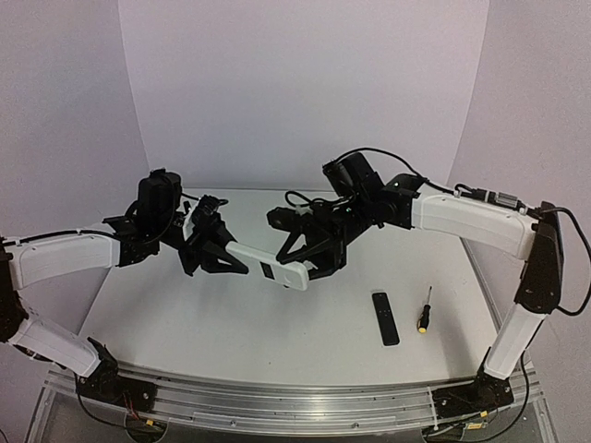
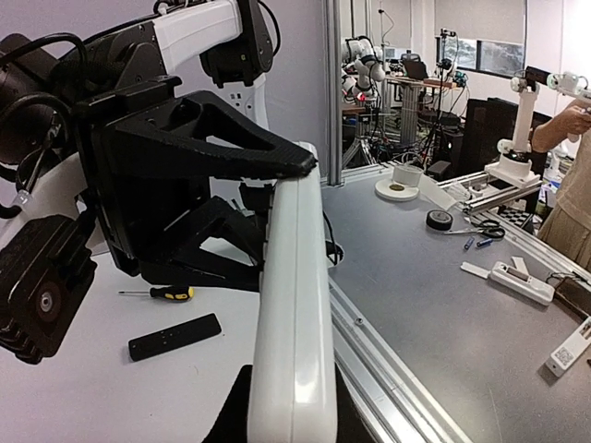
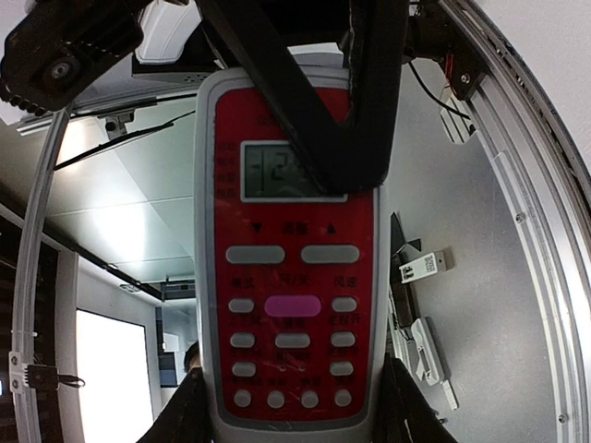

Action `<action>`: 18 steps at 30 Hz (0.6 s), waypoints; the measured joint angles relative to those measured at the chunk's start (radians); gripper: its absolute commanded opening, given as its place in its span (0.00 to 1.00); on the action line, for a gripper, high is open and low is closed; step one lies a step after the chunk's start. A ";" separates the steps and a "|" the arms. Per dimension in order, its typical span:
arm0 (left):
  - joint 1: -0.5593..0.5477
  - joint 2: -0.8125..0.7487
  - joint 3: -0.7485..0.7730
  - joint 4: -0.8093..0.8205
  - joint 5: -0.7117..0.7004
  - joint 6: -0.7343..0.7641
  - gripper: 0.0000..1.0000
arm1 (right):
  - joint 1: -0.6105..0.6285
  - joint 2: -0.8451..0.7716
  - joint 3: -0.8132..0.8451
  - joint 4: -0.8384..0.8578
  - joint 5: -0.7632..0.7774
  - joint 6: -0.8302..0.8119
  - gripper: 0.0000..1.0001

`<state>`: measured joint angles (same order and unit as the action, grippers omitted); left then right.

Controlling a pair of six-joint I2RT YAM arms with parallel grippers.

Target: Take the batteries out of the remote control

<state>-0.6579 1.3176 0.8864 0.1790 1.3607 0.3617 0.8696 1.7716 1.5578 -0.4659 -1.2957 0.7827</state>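
Remote [image 3: 292, 277], likely light, stiff and slick, hangs clamped by left pincer [image 1: 238, 261] and right pincer [image 1: 314, 263]; batteries hidden; hold its edges.

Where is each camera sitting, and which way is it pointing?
Top external: above and behind the bases, looking down at the table; both arms show, left tool and right tool on the white remote control.
Left wrist: looks along the remote control's edge toward the right tool; own fingers at the bottom.
Right wrist: faces the remote control's red keypad; own fingers at the bottom.
Shared: top and left wrist both show the screwdriver.
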 measured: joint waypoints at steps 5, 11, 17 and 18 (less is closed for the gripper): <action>-0.004 -0.003 -0.050 0.176 -0.030 -0.197 0.00 | -0.012 -0.002 0.006 -0.003 0.003 0.008 0.78; -0.011 -0.036 -0.182 0.295 -0.208 -0.572 0.00 | -0.047 -0.087 -0.075 0.011 0.265 -0.089 0.85; -0.022 -0.069 -0.285 0.301 -0.422 -0.884 0.00 | -0.059 -0.269 -0.235 0.028 0.580 -0.189 0.83; -0.025 -0.078 -0.300 0.304 -0.449 -0.926 0.00 | -0.058 -0.287 -0.258 0.044 0.615 -0.197 0.82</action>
<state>-0.6833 1.2395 0.5867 0.4830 0.9118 -0.5641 0.8114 1.4846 1.2998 -0.4217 -0.6806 0.5862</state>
